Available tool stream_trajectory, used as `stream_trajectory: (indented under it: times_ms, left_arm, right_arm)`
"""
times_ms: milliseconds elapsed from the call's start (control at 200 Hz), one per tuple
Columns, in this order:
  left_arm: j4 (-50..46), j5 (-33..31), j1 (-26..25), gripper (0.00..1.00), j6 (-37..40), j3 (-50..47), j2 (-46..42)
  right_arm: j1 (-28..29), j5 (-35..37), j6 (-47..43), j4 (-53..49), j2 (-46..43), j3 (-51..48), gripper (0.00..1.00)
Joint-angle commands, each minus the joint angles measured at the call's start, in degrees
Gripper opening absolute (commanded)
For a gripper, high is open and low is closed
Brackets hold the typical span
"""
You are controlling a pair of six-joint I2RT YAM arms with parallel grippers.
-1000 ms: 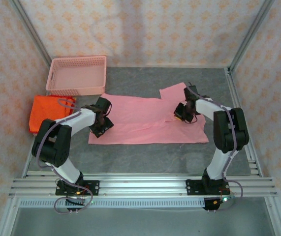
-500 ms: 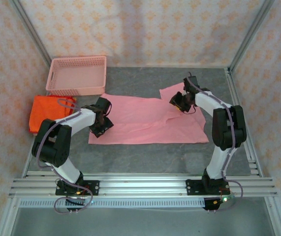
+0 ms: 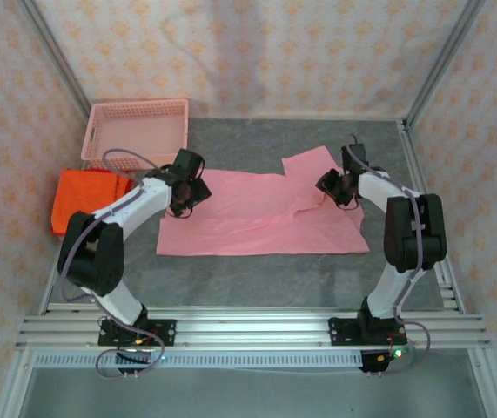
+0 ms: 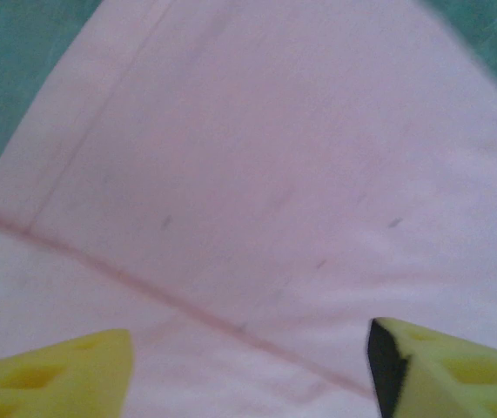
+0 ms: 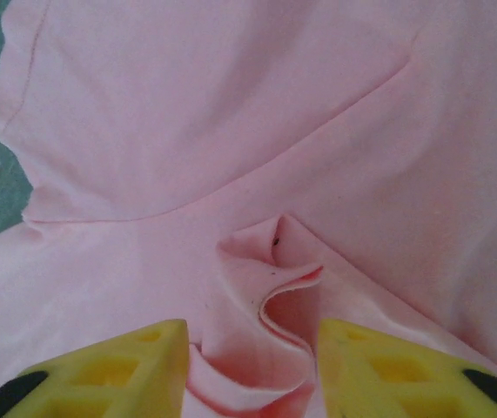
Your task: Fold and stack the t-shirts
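Pink t-shirt (image 5: 231, 113) fold bunched between parted right jaws.

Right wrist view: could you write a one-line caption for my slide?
Open right gripper astride a puckered fold of the pink t-shirt.

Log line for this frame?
pink t-shirt: spread | left fingers: open above it | right fingers: open, straddling wrinkle | orange t-shirts: piled left
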Motion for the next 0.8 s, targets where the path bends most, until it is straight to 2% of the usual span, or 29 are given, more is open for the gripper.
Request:
stream_trajectory:
  times_ms: [0, 175, 305, 645, 796]
  left_arm:
    - [1.05, -3.14, 1.56, 0.62, 3.33, 3.72, 6.17]
    - [1.86, -4.76, 1.83, 0.58, 3.42, 4.65, 10.30]
    - [3.40, -4.13, 1.85, 0.58, 2.33, 1.01, 10.92]
    - [5.12, -1.47, 0.33, 0.59, -2.95, -12.15, 6.17]
    - [4.44, -1.53, -0.88, 0.60, -4.67, -13.91, 2.98]
  right_arm:
    - [-0.07, 1.55, -0.33, 0.08, 2.80, 0.32, 0.37]
    - [-0.08, 0.98, -1.61, -0.92, 2.93, -0.93, 0.30]
    - [-0.08, 0.68, -2.45, -1.18, 1.67, -3.55, 0.28]
    - [-0.07, 0.42, -3.74, -2.55, -1.90, -9.96, 0.28]
    - [-0.07, -1.17, -4.35, -2.11, -3.80, -10.26, 0.29]
